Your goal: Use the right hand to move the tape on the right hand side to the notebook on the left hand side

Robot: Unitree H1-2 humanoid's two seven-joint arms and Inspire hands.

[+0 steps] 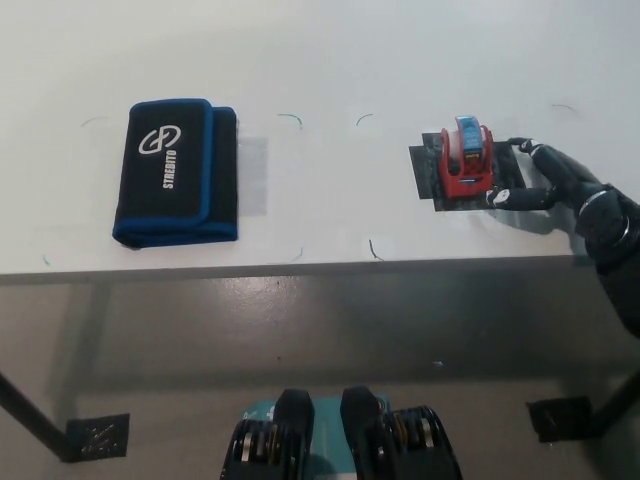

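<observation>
A red tape dispenser [466,160] with a blue and white roll stands on a dark square mat [440,195] at the table's right. My black right hand [545,180] lies just right of it, low on the table, fingers spread and reaching toward the dispenser's right side without holding it. At the table's left lies a black notebook case [176,171] with blue trim and white lettering. The left hand is out of view.
The white table [330,60] ends at a front edge [300,268] close below both objects. Thin corner marks [291,118] are drawn on the tabletop between case and tape.
</observation>
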